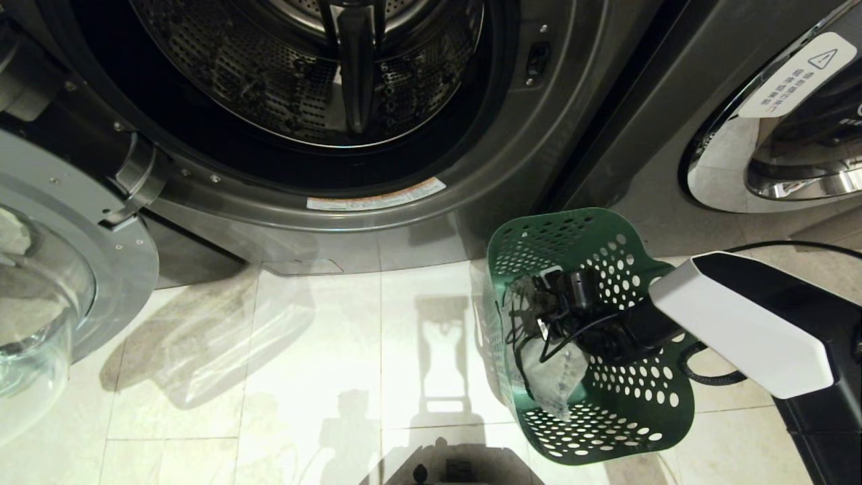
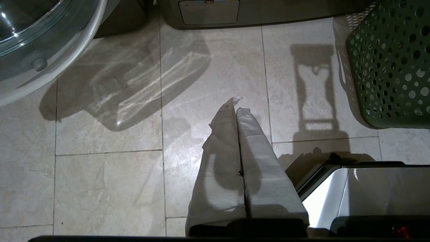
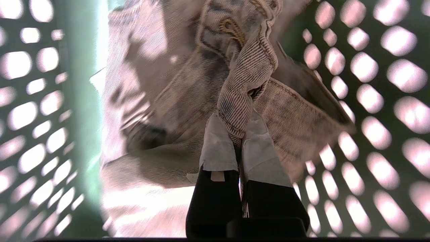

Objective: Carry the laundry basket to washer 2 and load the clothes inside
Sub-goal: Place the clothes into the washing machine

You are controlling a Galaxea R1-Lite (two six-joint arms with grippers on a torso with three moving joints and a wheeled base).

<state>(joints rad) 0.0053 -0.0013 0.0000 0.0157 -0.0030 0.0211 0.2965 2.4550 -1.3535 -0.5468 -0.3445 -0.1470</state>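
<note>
Clamping a thick stitched denim seam, the right gripper has its jaws closed on the clothes deep inside the laundry basket; the taped fingertips pinch the fold between them. The garment hangs directly ahead of the jaws, with its bunched seam running roughly in line with the fingers.

The basket stands on the tiled floor, upright with its opening facing up; the right arm reaches in from the robot's right. The open drum lies up and to the left of the basket; any transfer therefore has to lift out of the basket and swing leftward toward that opening. The glass door is swung wide at the far left. No numeral label is visible on this machine.

The left gripper hangs above bare floor, jaws shut and empty, well apart from the basket; the right arm is the nearer one.

Count: one basket, one visible denim garment, two washers in view.
</note>
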